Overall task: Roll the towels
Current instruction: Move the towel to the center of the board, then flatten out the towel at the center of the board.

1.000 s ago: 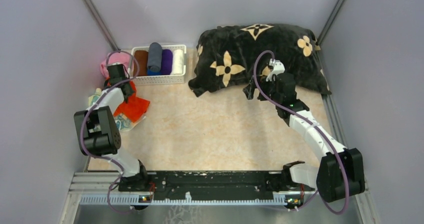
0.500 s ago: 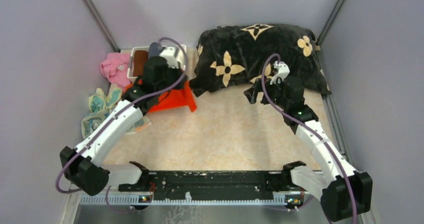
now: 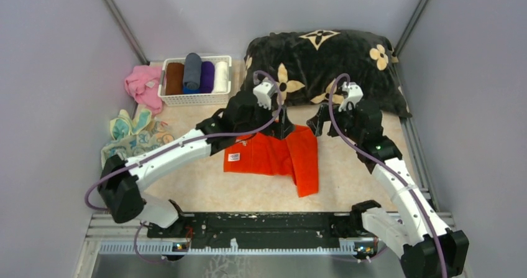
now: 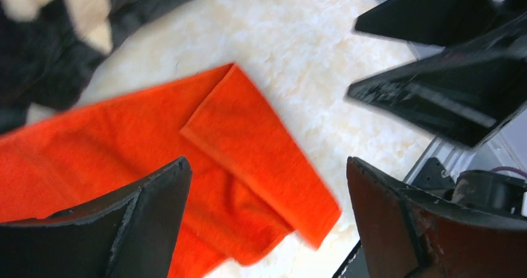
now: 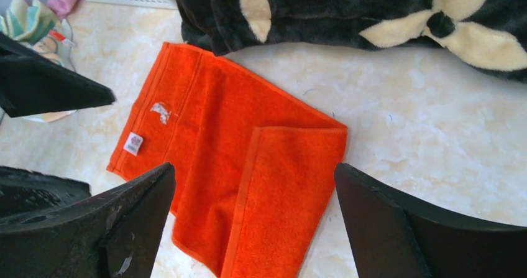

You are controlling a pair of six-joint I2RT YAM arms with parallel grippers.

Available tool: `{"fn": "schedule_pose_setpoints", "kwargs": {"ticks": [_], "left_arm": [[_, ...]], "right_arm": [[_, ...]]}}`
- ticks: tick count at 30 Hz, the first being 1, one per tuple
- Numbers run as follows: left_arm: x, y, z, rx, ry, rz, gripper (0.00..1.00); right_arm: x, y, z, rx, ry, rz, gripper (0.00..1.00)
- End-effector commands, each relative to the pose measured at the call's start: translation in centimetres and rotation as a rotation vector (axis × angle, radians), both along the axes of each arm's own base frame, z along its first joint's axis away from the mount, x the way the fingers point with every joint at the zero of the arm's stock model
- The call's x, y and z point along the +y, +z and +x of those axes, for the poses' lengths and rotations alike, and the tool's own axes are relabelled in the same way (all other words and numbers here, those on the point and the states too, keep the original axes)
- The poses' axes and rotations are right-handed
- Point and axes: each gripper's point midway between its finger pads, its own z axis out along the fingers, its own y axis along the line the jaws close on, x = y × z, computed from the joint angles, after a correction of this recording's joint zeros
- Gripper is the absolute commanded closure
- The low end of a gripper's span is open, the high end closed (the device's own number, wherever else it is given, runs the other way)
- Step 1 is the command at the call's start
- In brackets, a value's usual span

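Note:
An orange-red towel [image 3: 270, 157] lies spread on the table in front of the cushion, its right part folded over into a strip [image 3: 304, 166]. It also shows in both wrist views [image 4: 93, 147] [image 5: 236, 147], with a white label [image 5: 132, 143] near its left edge. My left gripper [image 3: 284, 127] [image 4: 267, 191] hangs open high above the towel's far edge, holding nothing. Beside it, my right gripper [image 3: 318, 117] [image 5: 255, 191] is open over the folded corner. A pale yellow and teal towel [image 3: 133, 135] lies crumpled at the left wall.
A big black cushion [image 3: 317, 66] with cream flowers fills the back right. A white basket [image 3: 196, 97] with rolled cloths stands at the back left, a pink cloth [image 3: 143, 85] beside it. Grey walls close in both sides.
My left arm has swung from the far left to the middle with the orange-red towel, then opened and let it drop flat on the table. The right gripper has shifted slightly.

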Motion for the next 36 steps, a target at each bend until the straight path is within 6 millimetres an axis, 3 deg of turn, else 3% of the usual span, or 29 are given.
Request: {"fn": "schedule_pose_setpoints", "kwargs": {"ticks": [1, 5, 8, 14, 19, 24, 29, 33, 36], "left_arm": [[4.5, 1.9, 0.3, -0.075, 0.192, -0.106, 0.01], [11.1, -1.2, -0.5, -0.08, 0.401, -0.073, 0.01], [14.3, -3.2, -1.6, -0.07, 0.462, -0.017, 0.01], [18.7, -10.5, -2.3, 0.082, 0.527, 0.084, 0.03], [21.3, -13.3, -1.0, 0.115, 0.568, 0.063, 0.12], [19.4, -13.2, 1.2, 0.124, 0.488, 0.092, 0.24], [16.8, -14.1, 3.4, 0.158, 0.39, 0.147, 0.28], [15.5, -15.9, 4.2, 0.21, 0.342, 0.188, 0.3], [15.4, -18.4, 3.5, 0.29, 0.319, 0.234, 0.31]], "right_arm": [[-0.6, 0.1, -0.8, -0.019, -0.003, -0.045, 0.01], [0.1, -1.9, -1.6, 0.031, 0.044, -0.067, 0.01], [0.9, -3.8, -2.1, 0.091, 0.056, -0.113, 0.01], [4.2, -7.9, -3.5, 0.197, 0.079, -0.227, 0.04], [6.1, -9.9, -2.8, 0.237, 0.093, -0.297, 0.14], [7.5, -11.5, -0.3, 0.262, 0.09, -0.379, 0.33], [8.9, -13.5, 1.2, 0.298, 0.094, -0.41, 0.51], [10.0, -14.6, 1.7, 0.313, 0.105, -0.407, 0.64], [10.6, -15.6, 1.9, 0.332, 0.115, -0.421, 0.69]]}}
